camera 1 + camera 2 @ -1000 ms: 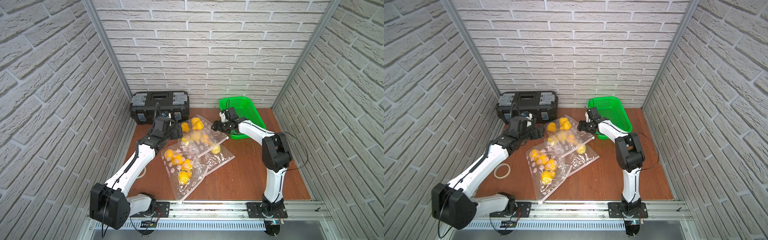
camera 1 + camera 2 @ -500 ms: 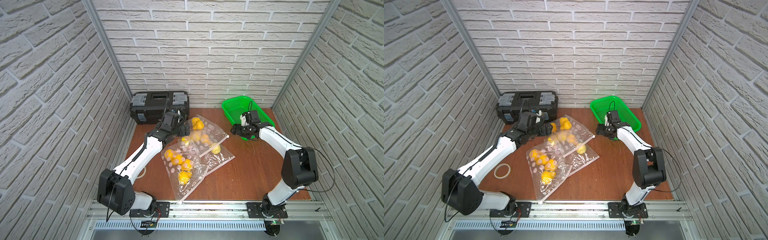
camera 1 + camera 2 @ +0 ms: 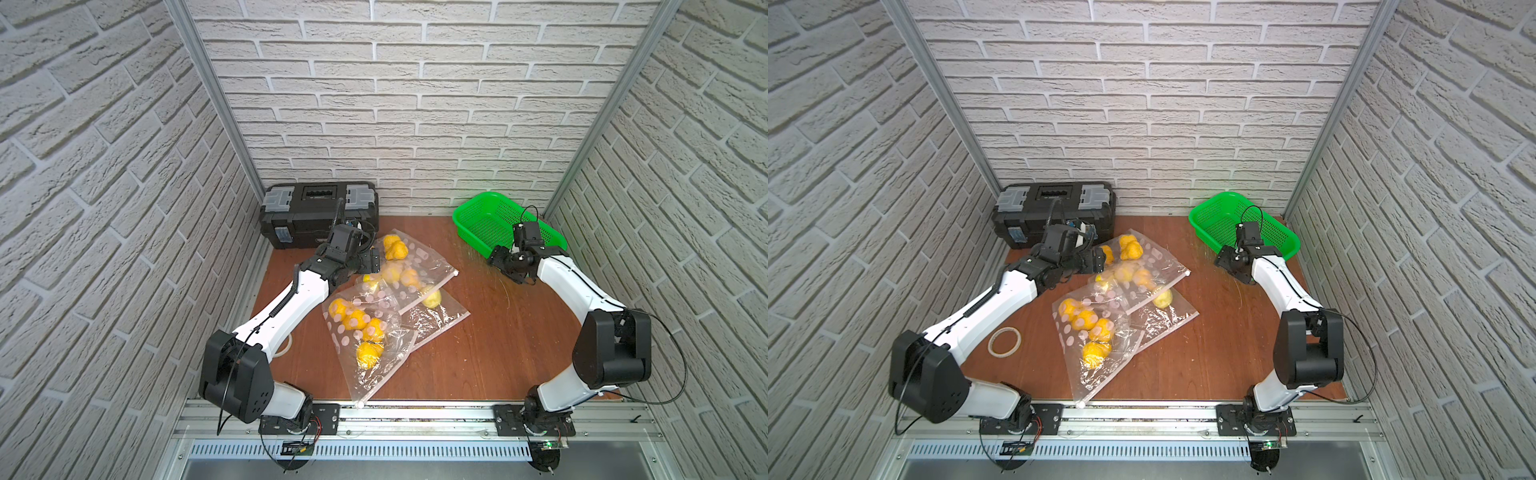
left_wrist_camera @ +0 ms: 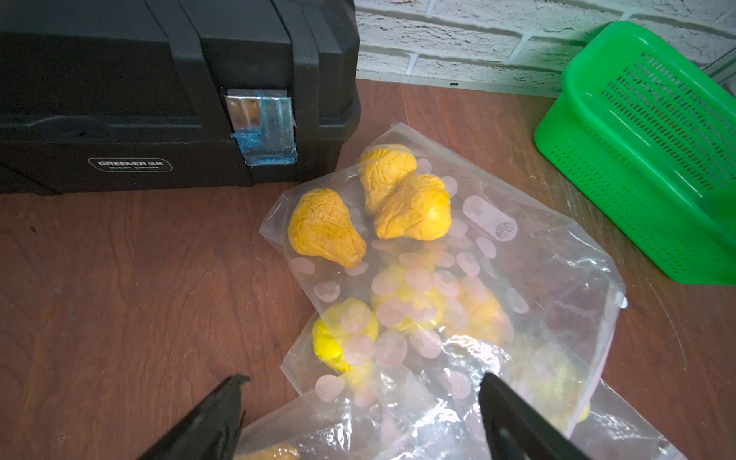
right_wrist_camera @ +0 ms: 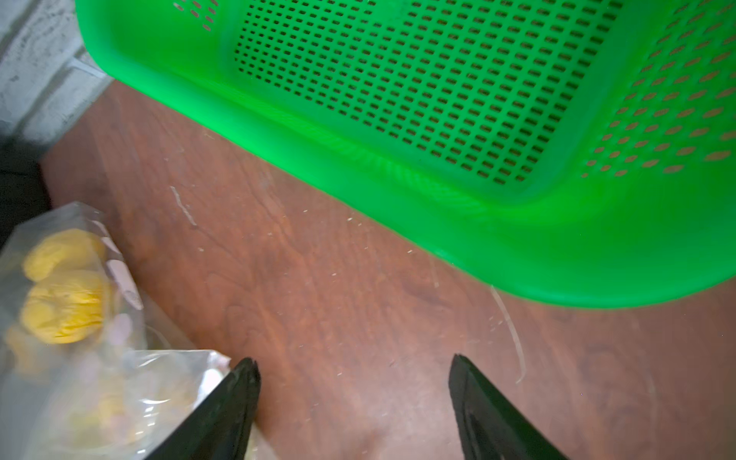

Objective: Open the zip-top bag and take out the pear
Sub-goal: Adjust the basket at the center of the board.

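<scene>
Three clear zip-top bags with pale dots lie overlapped mid-table, holding yellow pears. The far bag (image 3: 415, 262) (image 4: 498, 259) has a white slider (image 3: 456, 273) at its right corner; whether it is open I cannot tell. A pear (image 4: 324, 227) lies at its far left end. The near bag (image 3: 370, 336) holds several pears. My left gripper (image 3: 372, 259) (image 4: 363, 377) is open, low over the bags' left edge beside the toolbox, with bagged pears below it. My right gripper (image 3: 505, 264) (image 5: 352, 358) is open over bare wood, between the bags and the basket.
A black toolbox (image 3: 318, 216) (image 4: 159, 99) stands at the back left against the wall. A green basket (image 3: 473, 232) (image 5: 398, 99) sits at the back right, close to my right gripper. A roll of tape (image 3: 1004, 341) lies by my left arm.
My right gripper has pulled away from the bags to the right, toward the basket, which has also shifted right. My left gripper has moved slightly right along the bags' far end.
</scene>
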Controlling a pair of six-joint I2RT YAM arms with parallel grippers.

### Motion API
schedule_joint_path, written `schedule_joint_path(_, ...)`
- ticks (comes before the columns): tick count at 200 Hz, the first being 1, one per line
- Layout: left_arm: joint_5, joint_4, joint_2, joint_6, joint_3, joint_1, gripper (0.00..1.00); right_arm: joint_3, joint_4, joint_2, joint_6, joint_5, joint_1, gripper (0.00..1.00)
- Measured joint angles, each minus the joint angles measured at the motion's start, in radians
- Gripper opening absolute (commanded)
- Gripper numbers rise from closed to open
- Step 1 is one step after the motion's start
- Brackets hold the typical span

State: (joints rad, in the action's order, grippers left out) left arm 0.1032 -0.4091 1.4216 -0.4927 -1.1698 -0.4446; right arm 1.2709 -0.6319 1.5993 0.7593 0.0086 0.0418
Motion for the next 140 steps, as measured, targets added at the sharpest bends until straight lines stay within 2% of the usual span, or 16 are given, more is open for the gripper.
schedule_joint_path(40, 0.023, -0.011, 0.0, 0.0, 0.0, 0.0, 0.93, 0.154, -0.109, 0.048, 0.443, 0.076, 0.09, 0.89)
schedule_joint_path(78, 0.028, -0.013, -0.002, 0.0, 0.0, 0.0, 0.94, 0.313, -0.174, 0.222, 0.785, 0.111, 0.083, 0.89)
schedule_joint_path(108, 0.027, -0.018, -0.009, 0.001, 0.013, 0.0, 0.94, 0.406, -0.192, 0.368, 0.98, 0.129, 0.082, 0.9)
schedule_joint_path(140, 0.025, -0.028, -0.04, 0.0, 0.051, 0.001, 0.95, 0.56, -0.222, 0.499, 1.079, 0.151, 0.084, 0.9)
